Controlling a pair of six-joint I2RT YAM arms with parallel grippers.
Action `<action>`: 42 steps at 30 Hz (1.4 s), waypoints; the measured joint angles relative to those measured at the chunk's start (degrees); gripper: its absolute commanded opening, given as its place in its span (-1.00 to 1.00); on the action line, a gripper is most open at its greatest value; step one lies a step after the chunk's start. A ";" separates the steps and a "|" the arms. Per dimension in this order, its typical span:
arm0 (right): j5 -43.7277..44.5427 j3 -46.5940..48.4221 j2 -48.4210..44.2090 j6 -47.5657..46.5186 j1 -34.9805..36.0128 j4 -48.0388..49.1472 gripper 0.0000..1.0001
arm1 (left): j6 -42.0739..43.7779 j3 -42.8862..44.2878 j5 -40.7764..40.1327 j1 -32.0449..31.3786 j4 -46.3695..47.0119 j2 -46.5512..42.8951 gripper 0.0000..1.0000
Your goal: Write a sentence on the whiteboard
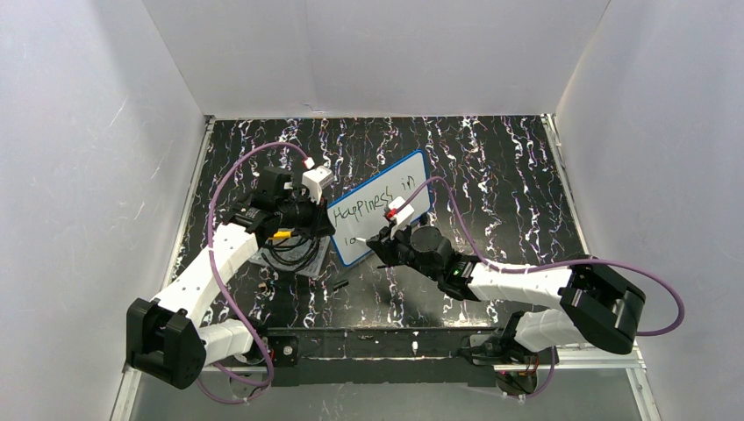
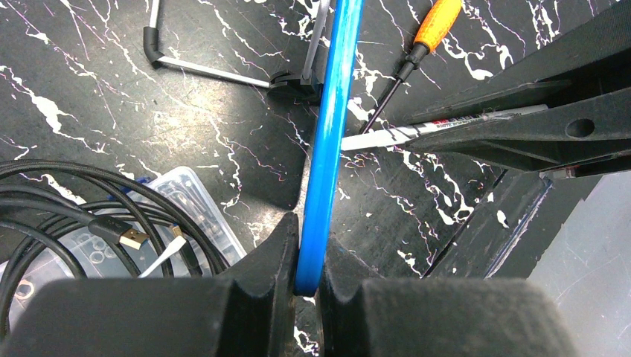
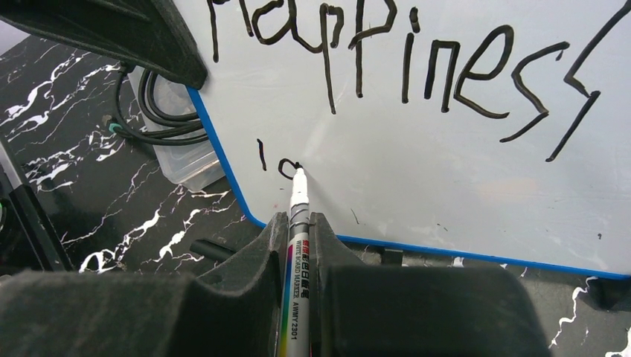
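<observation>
The whiteboard (image 1: 382, 206), white with a thin blue rim, stands tilted on a wire stand (image 2: 216, 71). My left gripper (image 1: 316, 217) is shut on its left blue edge (image 2: 327, 149). The sentence (image 3: 402, 67) reads "Happiness in" on the top line, with "l" and a started "o" (image 3: 286, 167) below. My right gripper (image 3: 298, 223) is shut on a white board marker (image 3: 296, 245), its tip touching the board at that second letter. The marker also shows in the left wrist view (image 2: 446, 126).
A clear plastic tray (image 2: 178, 216) with black cables (image 2: 67, 216) lies left of the board. An orange-handled screwdriver (image 2: 428, 33) lies in front of the board. A small black cap (image 1: 339, 285) lies in front of the board. White walls enclose the table.
</observation>
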 measured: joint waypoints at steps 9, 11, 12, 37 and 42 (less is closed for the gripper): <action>1.57 -0.57 0.00 1.57 0.00 -0.46 -0.97 | 0.00 0.00 -0.09 0.00 -0.02 -0.11 -1.00; 2.34 -0.68 -0.02 1.88 0.02 -0.90 -0.97 | 0.02 0.00 -0.07 0.00 0.00 -0.11 -1.00; 2.60 -0.68 -0.07 1.92 0.02 -1.07 -0.97 | 0.02 0.00 -0.09 0.00 0.00 -0.11 -1.00; 3.87 -0.68 -2.69 0.79 -0.07 -1.01 -0.97 | -0.02 0.00 0.33 -0.02 -0.02 -0.24 -1.00; 3.87 -0.68 -1.36 0.79 -0.04 -0.87 -0.97 | 0.02 0.00 0.24 0.00 -0.04 -0.24 -1.00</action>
